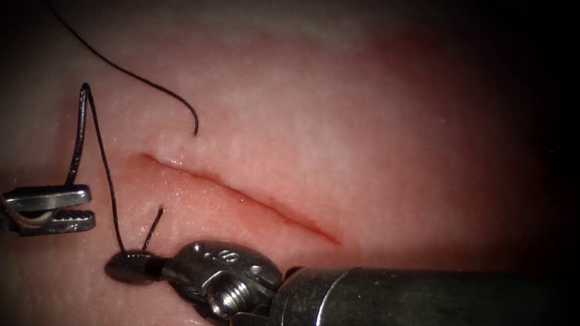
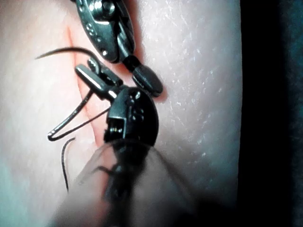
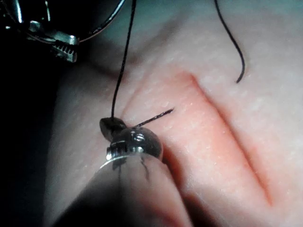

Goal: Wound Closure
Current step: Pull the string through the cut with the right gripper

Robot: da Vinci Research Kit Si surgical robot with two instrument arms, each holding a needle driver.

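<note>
Surgical practice bench, cut tissue [image 1: 370,121], thread [image 1: 105,172]

The pale pink pork-belly tissue [image 1: 385,126] (cut by a red slanting slit [image 1: 236,192]) carries a loose black thread end [image 1: 128,72].

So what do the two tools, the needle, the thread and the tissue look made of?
Left tool: bare glossy metal, toothed, holding the needle, seemingly dark steel, off the tissue, by its middle. Right tool: darker metal, shut on the thread, a matte black strand. Tissue: soft, moist, pale pink, pored.
</note>
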